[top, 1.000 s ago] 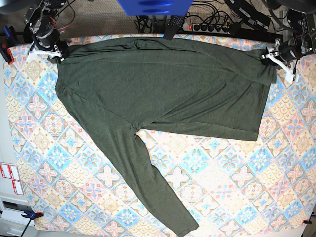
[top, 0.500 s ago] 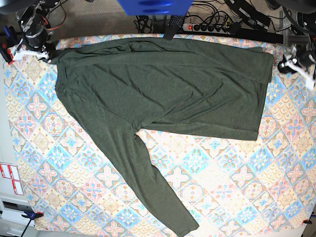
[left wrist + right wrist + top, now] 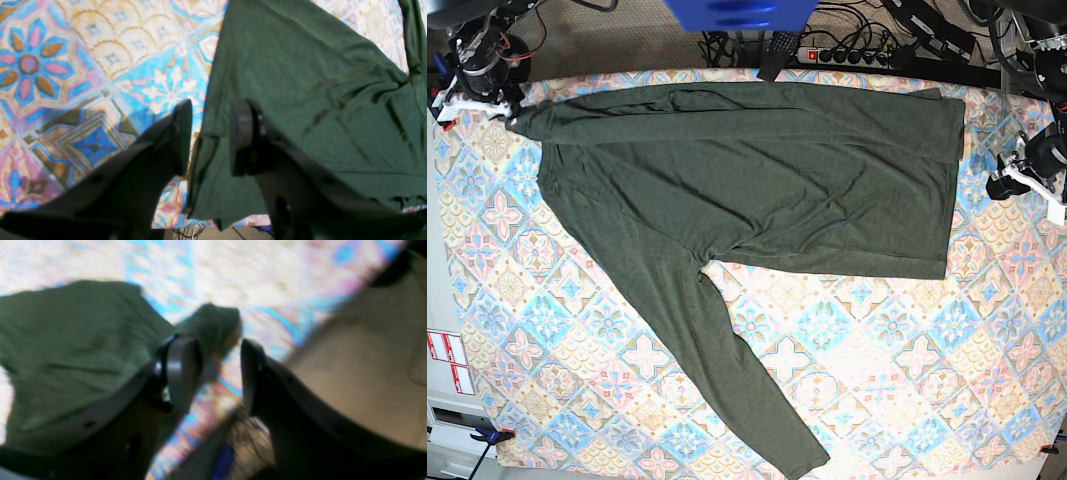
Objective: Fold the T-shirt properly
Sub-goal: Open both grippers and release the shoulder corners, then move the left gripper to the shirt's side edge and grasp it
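The dark olive T-shirt [image 3: 757, 170] lies spread across the back half of the table, one long sleeve [image 3: 727, 380] running diagonally toward the front edge. My right gripper [image 3: 502, 108] is at the back left corner. The shirt's shoulder is drawn out to a taut point at its tips. In the blurred right wrist view, a bunch of the T-shirt [image 3: 213, 323] sits between the fingertips of the right gripper [image 3: 220, 353]. My left gripper [image 3: 1017, 180] hovers right of the hem, apart from it. In the left wrist view the left gripper [image 3: 210, 133] is open above the T-shirt [image 3: 300, 83] edge, holding nothing.
A patterned tablecloth [image 3: 907, 350] covers the table. A power strip with cables [image 3: 847, 50] runs behind the back edge, beside a blue object [image 3: 737, 12]. A clamp [image 3: 487, 435] grips the front left corner. The floor shows past the table corner [image 3: 350, 373] in the right wrist view.
My right gripper has moved left, and the shirt's shoulder corner followed it. My left gripper has moved right and toward the front, away from the hem, whose upper corner slid left.
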Robot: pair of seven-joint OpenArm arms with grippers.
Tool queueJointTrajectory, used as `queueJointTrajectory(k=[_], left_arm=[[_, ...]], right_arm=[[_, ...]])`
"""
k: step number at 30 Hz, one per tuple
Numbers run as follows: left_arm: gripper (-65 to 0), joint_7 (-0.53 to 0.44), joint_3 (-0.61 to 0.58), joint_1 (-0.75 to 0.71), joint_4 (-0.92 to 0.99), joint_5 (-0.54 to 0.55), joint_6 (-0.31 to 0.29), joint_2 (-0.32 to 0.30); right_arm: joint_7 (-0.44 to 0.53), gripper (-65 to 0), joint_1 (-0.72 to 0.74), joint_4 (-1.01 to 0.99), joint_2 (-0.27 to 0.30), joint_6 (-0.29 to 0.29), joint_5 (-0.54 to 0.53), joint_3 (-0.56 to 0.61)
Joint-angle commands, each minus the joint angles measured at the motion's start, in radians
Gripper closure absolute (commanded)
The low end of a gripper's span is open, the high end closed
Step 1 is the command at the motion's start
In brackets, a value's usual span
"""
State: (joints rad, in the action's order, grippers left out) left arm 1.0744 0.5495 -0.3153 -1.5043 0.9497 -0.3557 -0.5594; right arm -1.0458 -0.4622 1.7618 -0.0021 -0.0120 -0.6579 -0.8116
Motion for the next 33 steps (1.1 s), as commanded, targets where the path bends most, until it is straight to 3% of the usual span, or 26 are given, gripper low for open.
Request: queueJointTrajectory(k=[1,6,10,15,27,33], left_arm=[[-19.3,-0.01,0.007,0.02,-0.014,0.013,-0.004,-0.02],[-19.3,-0.01,0.005,0.054,0.028,0.013,-0.004,-0.02],[-19.3,-0.01,-0.026,0.083,0.064,0.013,-0.003,-0.02],[-19.3,-0.02,-0.032,0.132,0.072,0.009,-0.003,-0.011],[-19.3,-0.023,-0.145,0.497,0.364,-0.283,-0.003,0.046],[-19.3,-0.125,-0.257,0.615,0.471,-0.436,-0.003,0.109]], right_arm=[[0.005,-24.1,0.0,0.019,0.011,0.005,0.007,-0.012],[-0.02,-24.1,-0.004,0.019,0.011,0.005,-0.018,-0.002],[-0.097,-24.1,0.0,0.019,0.009,0.005,-0.044,-0.009],[-0.101,-24.1,0.0,0.02,0.009,0.005,-0.047,-0.01],[-0.104,-24.1,0.095,0.1,0.009,0.01,-0.049,0.028],[-0.104,-24.1,0.124,0.1,0.009,0.01,-0.049,0.068]])
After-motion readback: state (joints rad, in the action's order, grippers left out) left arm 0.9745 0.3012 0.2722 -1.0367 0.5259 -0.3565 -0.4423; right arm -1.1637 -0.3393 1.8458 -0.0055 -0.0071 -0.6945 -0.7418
